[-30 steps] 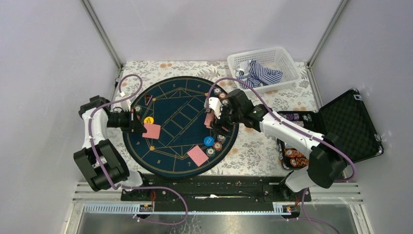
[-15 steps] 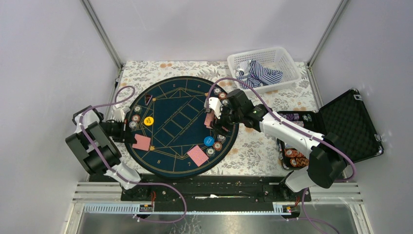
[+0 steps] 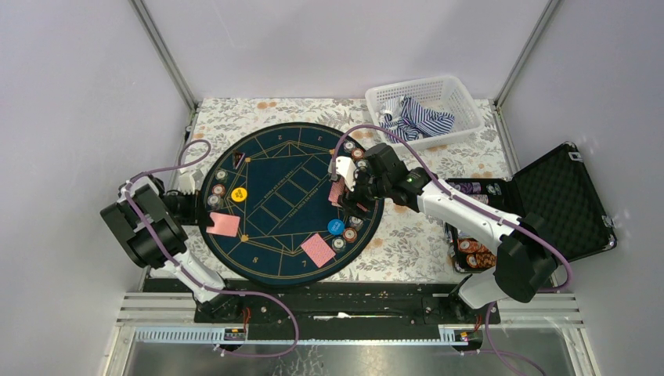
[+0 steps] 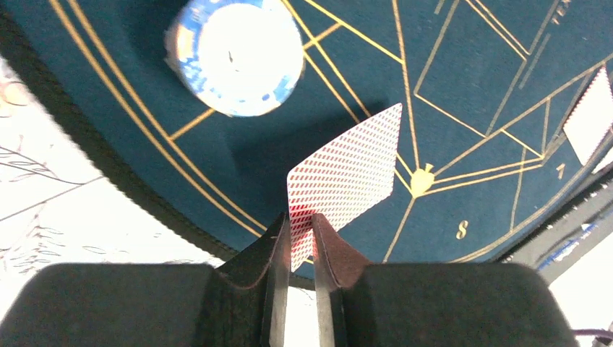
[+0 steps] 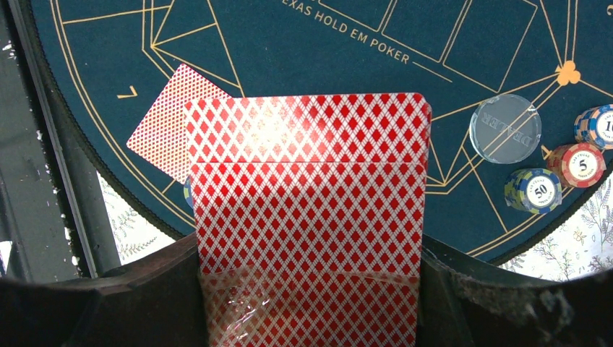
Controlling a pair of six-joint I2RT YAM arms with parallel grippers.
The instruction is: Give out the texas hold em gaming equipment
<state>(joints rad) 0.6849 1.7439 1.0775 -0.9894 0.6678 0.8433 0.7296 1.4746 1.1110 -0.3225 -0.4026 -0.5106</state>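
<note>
A red-backed playing card (image 3: 223,225) (image 4: 347,173) rests on the left rim of the round navy mat (image 3: 290,157). My left gripper (image 3: 196,217) (image 4: 301,231) is open a crack, and the card's corner still sits loosely between its fingers. A blue-white chip stack (image 4: 233,54) stands just beyond. My right gripper (image 3: 343,194) (image 5: 311,289) hovers over the mat's right side, shut on a deck of red-backed cards (image 5: 311,217). Another card (image 3: 318,250) (image 5: 166,130) lies at the mat's near edge. On the mat sit an orange disc (image 3: 239,194) and a blue disc (image 3: 335,227).
Short chip stacks (image 3: 218,189) line the mat's left rim and others (image 3: 353,150) its right rim. A clear DEALER disc (image 5: 504,126) lies beside three chip stacks (image 5: 533,190). A white basket (image 3: 427,110) stands back right, and an open black case (image 3: 548,204) with chips is at the right.
My left arm has drawn back to the left, bringing its card from inside the mat to the left rim, and its jaws have parted slightly. The right arm and deck have not moved.
</note>
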